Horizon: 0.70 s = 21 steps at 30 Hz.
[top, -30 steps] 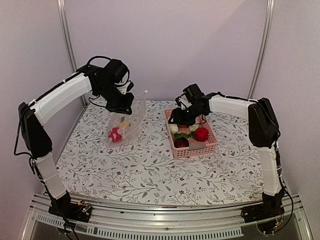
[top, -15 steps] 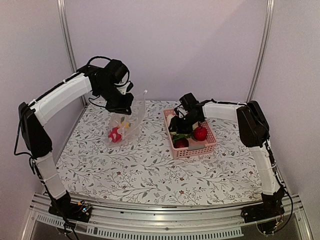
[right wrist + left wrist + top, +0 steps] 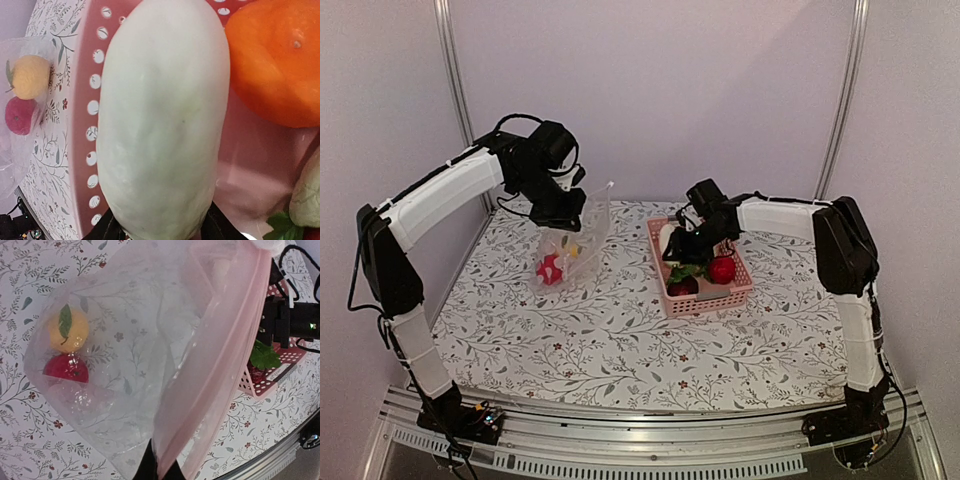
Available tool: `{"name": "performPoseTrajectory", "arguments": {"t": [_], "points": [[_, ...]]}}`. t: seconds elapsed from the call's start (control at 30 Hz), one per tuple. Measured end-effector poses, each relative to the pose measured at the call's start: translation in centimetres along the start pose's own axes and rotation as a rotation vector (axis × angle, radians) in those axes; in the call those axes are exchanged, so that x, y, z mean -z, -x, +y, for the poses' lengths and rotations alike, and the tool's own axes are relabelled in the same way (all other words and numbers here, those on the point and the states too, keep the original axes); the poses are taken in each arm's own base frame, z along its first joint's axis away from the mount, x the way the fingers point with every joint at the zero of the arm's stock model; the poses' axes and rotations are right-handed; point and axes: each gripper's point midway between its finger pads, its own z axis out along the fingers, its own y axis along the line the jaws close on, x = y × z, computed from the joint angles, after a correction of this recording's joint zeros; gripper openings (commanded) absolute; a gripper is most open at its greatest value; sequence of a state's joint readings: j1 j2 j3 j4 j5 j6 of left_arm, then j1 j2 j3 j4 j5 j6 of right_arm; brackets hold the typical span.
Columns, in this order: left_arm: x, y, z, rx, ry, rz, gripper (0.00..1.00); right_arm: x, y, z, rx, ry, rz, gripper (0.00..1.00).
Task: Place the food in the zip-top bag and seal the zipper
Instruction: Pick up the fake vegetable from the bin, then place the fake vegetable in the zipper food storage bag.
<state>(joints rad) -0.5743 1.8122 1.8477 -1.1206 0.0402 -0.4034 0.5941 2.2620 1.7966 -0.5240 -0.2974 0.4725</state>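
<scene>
Straddling the white vegetable [image 3: 162, 115] in the basket [image 3: 82, 125], the right gripper [image 3: 682, 243] has a finger on each flank. The long axis runs straight out from the jaws. Firm grip or not: cannot tell. Left gripper [image 3: 160, 468] pinches the bag [image 3: 140, 340] rim, mouth raised toward the basket. Bag lies to the right gripper's left, well apart; judged next move: carry leftward.

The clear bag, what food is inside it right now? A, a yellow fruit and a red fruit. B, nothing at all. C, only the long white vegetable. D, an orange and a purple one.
A: the left wrist view shows a yellow fruit with a green leaf and a red fruit lying side by side inside the zip-top bag.
</scene>
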Motion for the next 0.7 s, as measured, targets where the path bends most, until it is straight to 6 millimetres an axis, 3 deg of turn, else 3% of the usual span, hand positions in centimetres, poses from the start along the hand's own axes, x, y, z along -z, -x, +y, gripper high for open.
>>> {"name": "performPoseTrajectory", "arguments": {"t": [0.3, 0.5, 0.7], "points": [[-0.2, -0.2, 0.3, 0.001, 0.008, 0.005, 0.0, 11.1, 1.7, 4.9, 0.075, 0.093, -0.163, 0.37], [-0.1, 0.2, 0.3, 0.003, 0.003, -0.009, 0.0, 14.8, 1.4, 7.2, 0.127, 0.15, -0.209, 0.37], [-0.4, 1.1, -0.2, 0.002, -0.014, -0.026, 0.0, 16.7, 0.5, 9.7, 0.169, 0.247, -0.192, 0.37]]}}
